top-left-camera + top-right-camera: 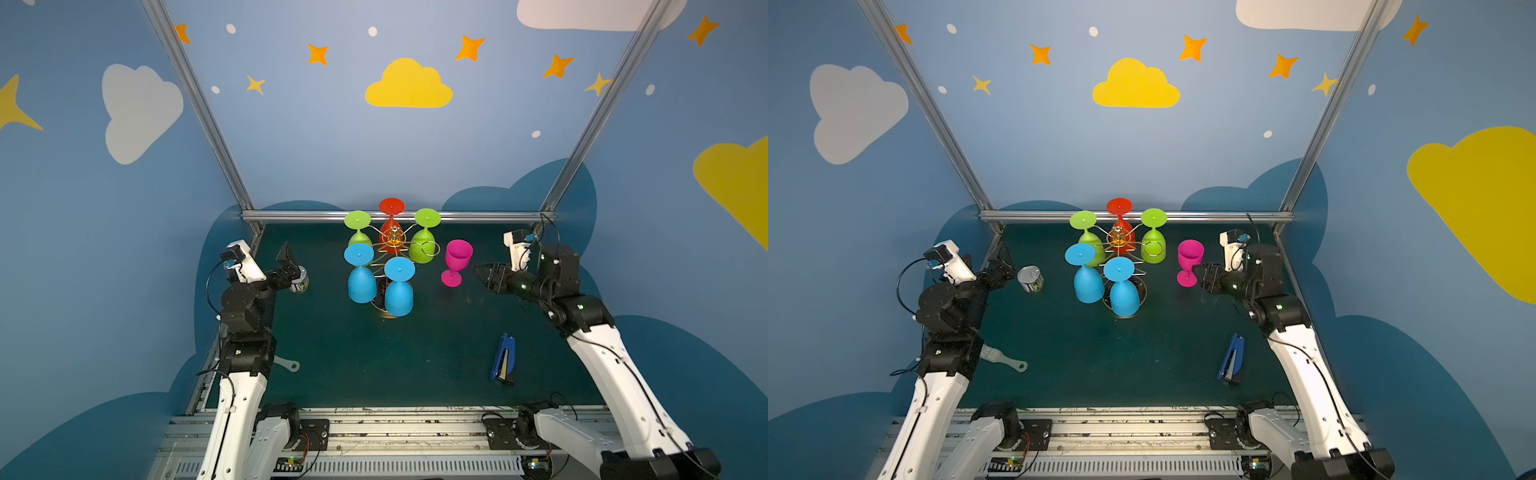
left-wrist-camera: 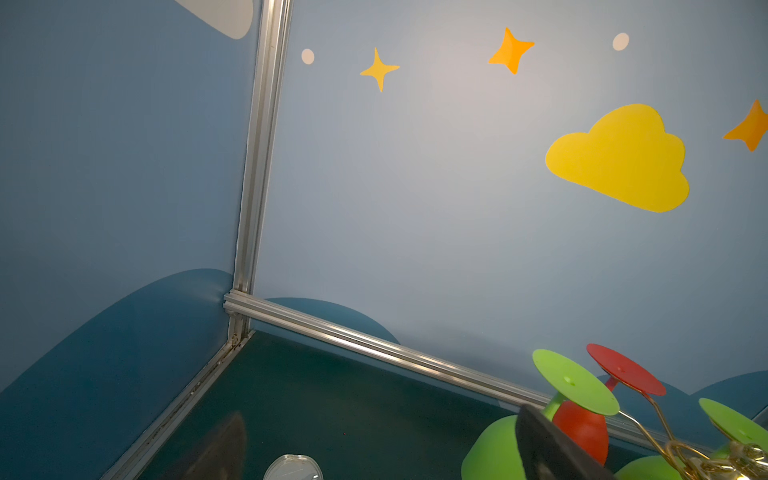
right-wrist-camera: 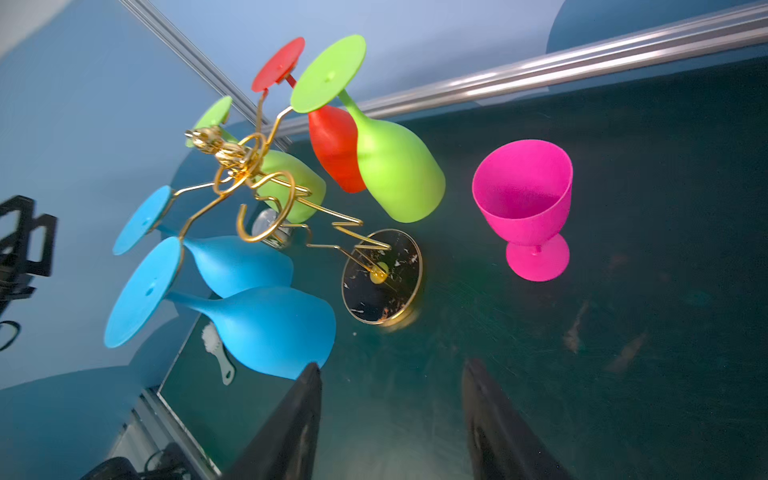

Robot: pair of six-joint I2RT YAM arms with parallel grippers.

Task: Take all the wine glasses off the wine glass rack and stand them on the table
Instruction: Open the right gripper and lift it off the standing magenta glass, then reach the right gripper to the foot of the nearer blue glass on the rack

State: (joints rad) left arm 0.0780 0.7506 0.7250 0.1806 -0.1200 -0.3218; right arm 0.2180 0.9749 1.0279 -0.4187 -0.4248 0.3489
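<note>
At three o'clock from the gold wire wine glass rack (image 1: 392, 240), we see the matte pink wine glass (image 1: 457, 259) upright on the dark green table (image 1: 415, 365). Our right gripper (image 1: 481, 274) gapes empty at its four o'clock; our left gripper (image 1: 291, 264) stands wide.

Wine glass rack (image 1: 392, 239) stands mid-counter (image 1: 374, 365), toward back edge; hanging glasses (image 1: 398, 286), five, inverted on its arms. Upright glass (image 1: 457, 259) on counter just right of rack. Can (image 1: 1030, 279) near left edge. Brush (image 1: 1005, 358) front-left. Stapler (image 1: 503, 359) front-right.
</note>
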